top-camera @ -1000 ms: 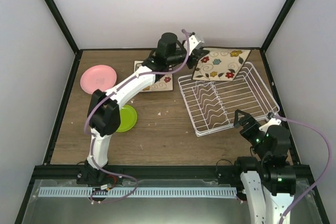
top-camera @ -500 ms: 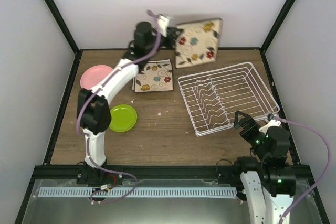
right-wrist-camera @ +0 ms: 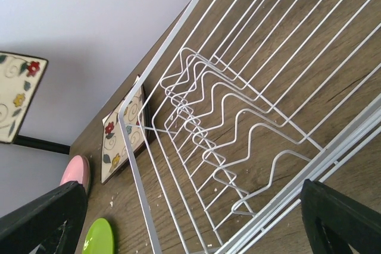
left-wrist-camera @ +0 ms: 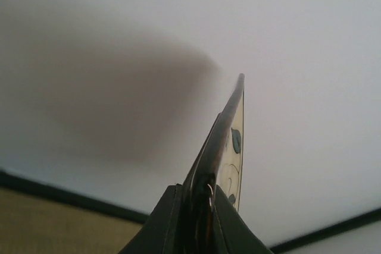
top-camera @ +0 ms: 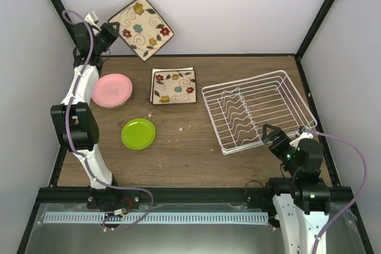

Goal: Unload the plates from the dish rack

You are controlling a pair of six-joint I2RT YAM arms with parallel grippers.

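My left gripper [top-camera: 109, 33] is shut on a corner of a square cream flowered plate [top-camera: 141, 27], held high in the air over the table's far left corner. The left wrist view shows that plate edge-on [left-wrist-camera: 229, 135] between my fingers [left-wrist-camera: 159, 224]. Another square flowered plate [top-camera: 174, 85] lies flat on the table. A pink round plate [top-camera: 111, 90] and a small lime-green plate [top-camera: 138, 133] lie at the left. The white wire dish rack [top-camera: 257, 111] holds no plates. My right gripper [top-camera: 269, 135] is open at the rack's near edge [right-wrist-camera: 333, 147].
The enclosure's black frame posts [top-camera: 59, 10] and white walls stand close around the table. The brown table top [top-camera: 190, 147] has small crumbs between the lime-green plate and the rack.
My left arm swung the flowered plate left across the table's far edge to the far left corner. The right arm has barely moved.
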